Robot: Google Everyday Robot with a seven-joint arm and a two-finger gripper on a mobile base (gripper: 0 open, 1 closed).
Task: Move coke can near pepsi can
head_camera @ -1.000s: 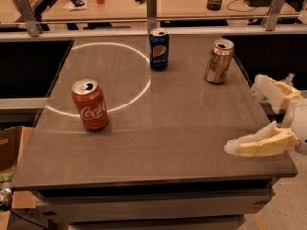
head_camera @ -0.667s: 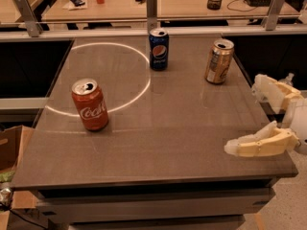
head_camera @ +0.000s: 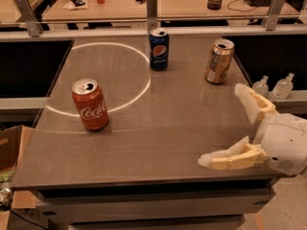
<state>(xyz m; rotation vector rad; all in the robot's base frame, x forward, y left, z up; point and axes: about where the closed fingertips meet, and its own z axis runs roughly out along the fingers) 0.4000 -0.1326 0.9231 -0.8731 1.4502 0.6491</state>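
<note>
The coke can [head_camera: 90, 104] stands upright on the left part of the grey table [head_camera: 158, 128]; it is red-orange with white lettering and a silver top. The pepsi can [head_camera: 159, 49], dark blue with a round logo, stands upright at the back middle. My gripper [head_camera: 219, 124] is at the table's right edge, far to the right of the coke can. Its two cream fingers [head_camera: 230, 157] are spread wide apart and hold nothing.
A gold-tan can [head_camera: 219, 61] stands at the back right of the table. A bright ring of light [head_camera: 144, 87] lies on the tabletop's left half. A metal rail [head_camera: 151, 8] runs behind the table. Two small clear bottles [head_camera: 273, 86] sit to the right. A cardboard box [head_camera: 12, 152] is at the lower left.
</note>
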